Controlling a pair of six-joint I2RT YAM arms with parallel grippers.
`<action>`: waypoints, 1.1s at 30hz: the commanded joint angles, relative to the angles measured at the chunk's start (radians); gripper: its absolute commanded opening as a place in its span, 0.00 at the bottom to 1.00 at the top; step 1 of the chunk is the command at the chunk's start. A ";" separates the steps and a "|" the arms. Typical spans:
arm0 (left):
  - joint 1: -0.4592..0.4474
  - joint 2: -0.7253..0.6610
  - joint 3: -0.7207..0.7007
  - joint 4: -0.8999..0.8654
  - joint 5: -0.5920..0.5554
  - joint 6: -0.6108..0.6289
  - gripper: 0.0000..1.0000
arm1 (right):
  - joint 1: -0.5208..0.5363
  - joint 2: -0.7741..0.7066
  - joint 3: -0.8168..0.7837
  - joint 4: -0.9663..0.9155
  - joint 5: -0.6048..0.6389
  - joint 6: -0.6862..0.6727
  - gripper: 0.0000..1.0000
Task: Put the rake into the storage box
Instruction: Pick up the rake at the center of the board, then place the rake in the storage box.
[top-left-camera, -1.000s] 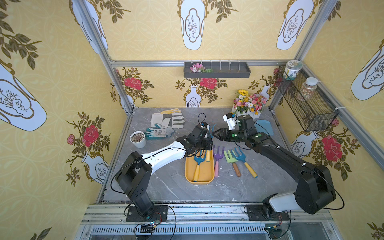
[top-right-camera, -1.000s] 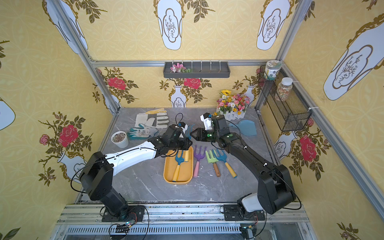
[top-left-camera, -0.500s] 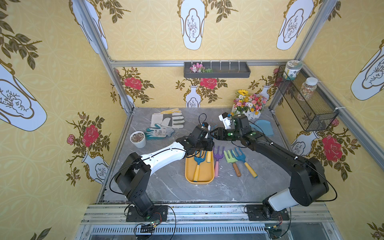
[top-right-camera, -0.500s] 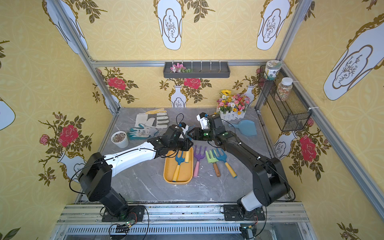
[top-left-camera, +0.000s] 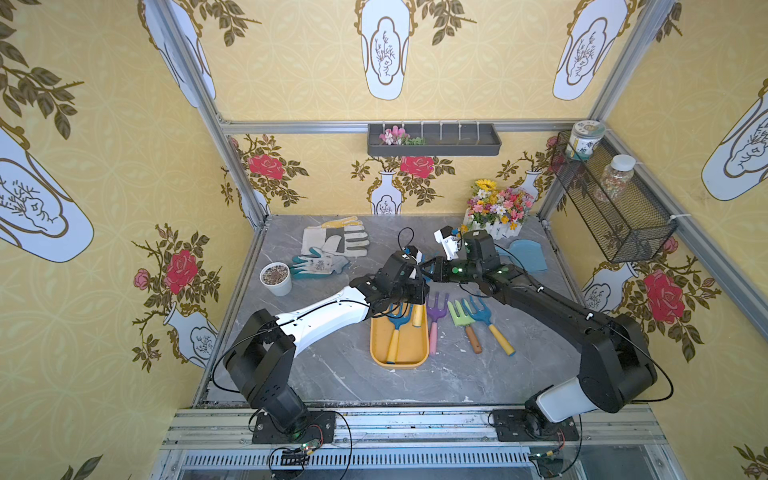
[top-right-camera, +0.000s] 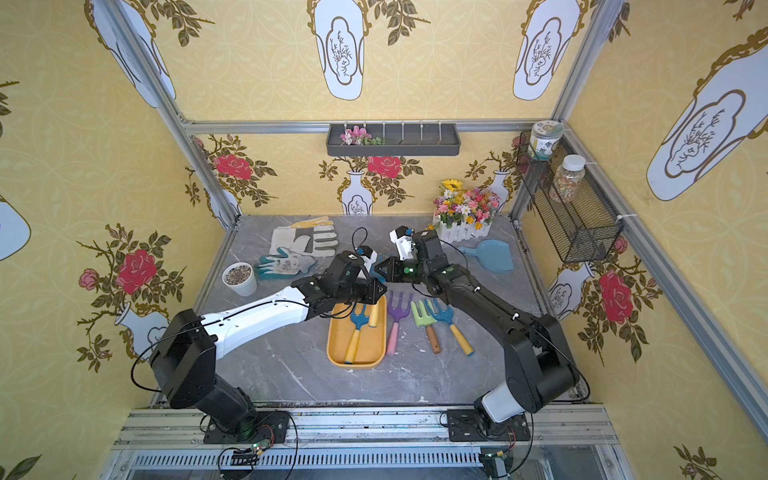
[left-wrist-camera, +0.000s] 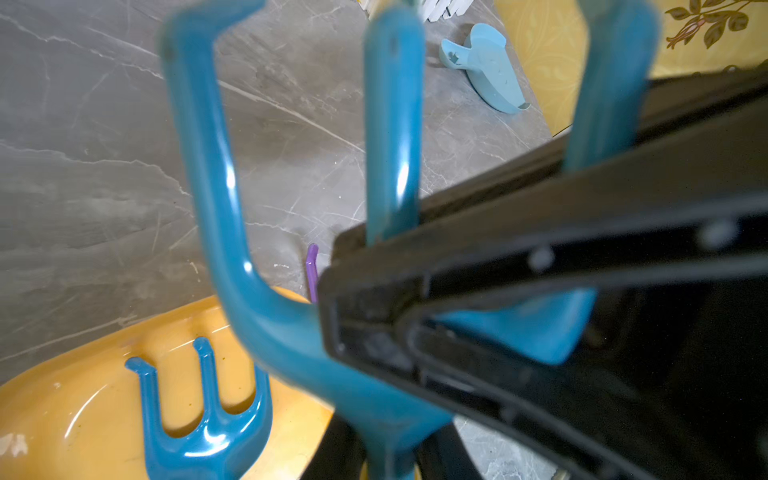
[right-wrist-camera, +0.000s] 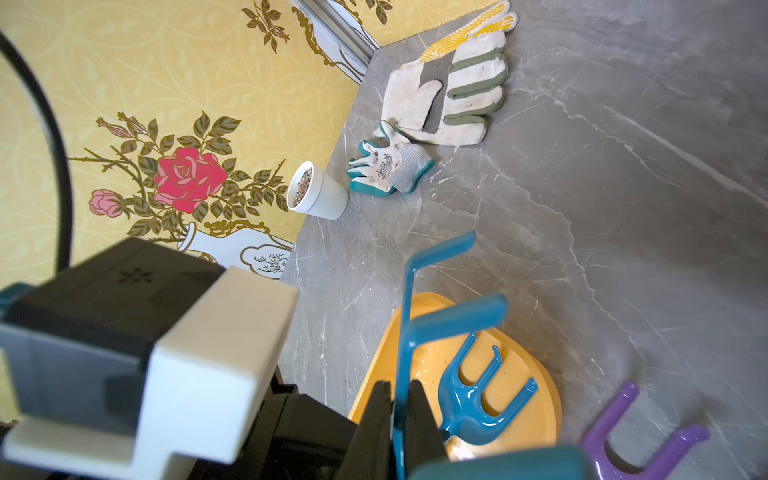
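Note:
The storage box (top-left-camera: 409, 349) (top-right-camera: 370, 349) is a shallow yellow-orange tray at mid-table, with one teal rake (top-left-camera: 397, 328) (right-wrist-camera: 478, 407) lying in it. A second teal rake (left-wrist-camera: 291, 332) (right-wrist-camera: 405, 332) with a yellow handle (top-left-camera: 417, 316) hangs over the tray's far end. My left gripper (top-left-camera: 417, 291) (left-wrist-camera: 386, 457) is shut on its neck. My right gripper (top-left-camera: 428, 270) (right-wrist-camera: 399, 390) is shut across its head. In the left wrist view the right gripper's black fingers (left-wrist-camera: 498, 232) cross the tines.
Purple (top-left-camera: 435, 316), green (top-left-camera: 459, 318) and blue (top-left-camera: 482, 316) rakes lie just right of the tray. Gloves (top-left-camera: 336, 239) and a white cup (top-left-camera: 276, 278) sit back left. A flower pot (top-left-camera: 496, 212) and a blue scoop (top-left-camera: 525, 255) sit back right.
My right gripper has moved left to meet the left gripper and shut on the held rake's head. The left arm has stayed almost still.

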 joint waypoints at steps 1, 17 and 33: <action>0.002 -0.018 -0.002 0.057 0.034 0.029 0.31 | 0.001 0.001 -0.013 -0.011 0.017 -0.021 0.12; 0.013 -0.249 -0.132 0.181 -0.155 0.054 0.44 | -0.006 0.000 -0.072 0.025 -0.005 0.005 0.11; 0.101 -0.203 -0.152 0.228 -0.091 -0.045 0.46 | 0.094 0.002 -0.186 0.135 -0.114 0.021 0.12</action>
